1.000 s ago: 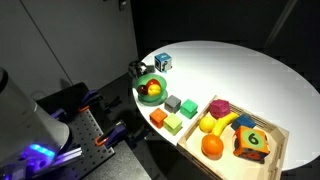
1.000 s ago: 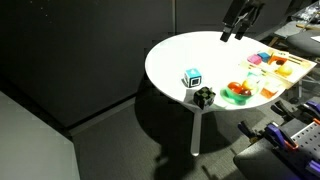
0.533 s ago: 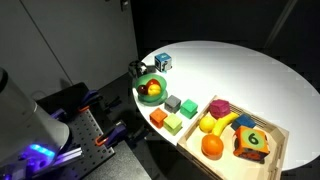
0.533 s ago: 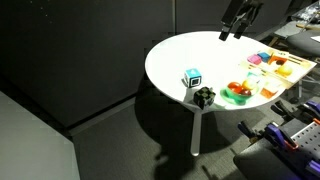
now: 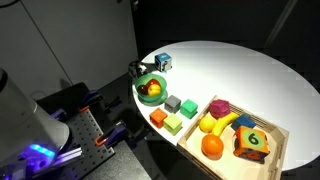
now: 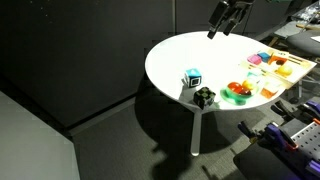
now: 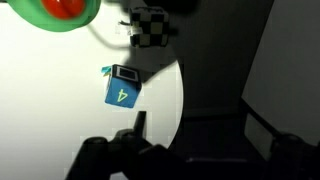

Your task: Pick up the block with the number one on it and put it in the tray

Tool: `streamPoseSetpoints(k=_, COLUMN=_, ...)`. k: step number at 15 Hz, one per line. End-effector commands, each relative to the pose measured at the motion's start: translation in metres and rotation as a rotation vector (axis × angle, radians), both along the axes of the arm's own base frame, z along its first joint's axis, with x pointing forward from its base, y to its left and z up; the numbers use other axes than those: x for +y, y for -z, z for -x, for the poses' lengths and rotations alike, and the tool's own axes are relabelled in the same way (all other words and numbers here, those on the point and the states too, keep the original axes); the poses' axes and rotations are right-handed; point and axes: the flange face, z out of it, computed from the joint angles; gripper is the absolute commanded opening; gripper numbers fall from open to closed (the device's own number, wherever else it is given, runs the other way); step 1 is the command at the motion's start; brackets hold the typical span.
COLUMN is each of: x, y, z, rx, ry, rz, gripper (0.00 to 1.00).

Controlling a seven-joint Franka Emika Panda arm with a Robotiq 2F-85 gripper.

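The approach is the step in hand: nothing has been grasped, and the gripper is seen in an exterior view hanging high above the far side of the surface, well apart from every block. Its jaws are spread, since they show as two separate fingers with a gap between them in that view and along the bottom of the wrist view.

The block with the number one (the small dark cube with black-and-white patterned faces) is found upright at the very edge of the surface, just beside the blue-and-white cube and near the green bowl. In the wrist view it is seen near the top of the picture, beyond the blue cube marked 4, so the gripper is not yet centred over it. The tray lies well apart from it, on the other side of the bowl, and is already partly filled with fruit and blocks.

For the next move, the gripper would have to be carried over to that edge, centred above the dark cube, squared to two of its faces and lowered with the jaws spread. Care would be called for on the descent, as the neighbouring cube and the bowl leave little room, and a nudge could send the block off the edge.
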Motion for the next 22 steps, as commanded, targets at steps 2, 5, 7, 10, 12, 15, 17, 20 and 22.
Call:
streamPoseSetpoints(k=2, x=0.001, y=0.027, z=-0.025, rx=-0.043, ry=0.052, rz=0.109, gripper=1.0)
streamPoseSetpoints(k=5, x=-0.005, y=0.047, z=-0.038, rx=0.003, ry=0.104, rz=0.197, gripper=1.0)
streamPoseSetpoints(k=7, x=-0.007, y=0.056, z=-0.047, rx=0.039, ry=0.139, rz=0.235, gripper=1.0)
streamPoseSetpoints(k=10, x=-0.005, y=0.069, z=-0.056, rx=0.117, ry=0.17, rz=0.251, gripper=1.0)
streamPoseSetpoints(k=12, x=-0.004, y=0.076, z=-0.062, rx=0.179, ry=0.179, rz=0.257, gripper=1.0)
streamPoseSetpoints(k=15, x=-0.003, y=0.087, z=-0.07, rx=0.244, ry=0.188, rz=0.27, gripper=1.0)
streamPoseSetpoints(k=17, x=-0.004, y=0.094, z=-0.073, rx=0.277, ry=0.191, rz=0.279, gripper=1.0)
streamPoseSetpoints(k=20, x=-0.006, y=0.099, z=-0.078, rx=0.298, ry=0.187, rz=0.273, gripper=1.0)
streamPoseSetpoints(k=22, x=-0.008, y=0.105, z=-0.071, rx=0.283, ry=0.172, rz=0.282, gripper=1.0)
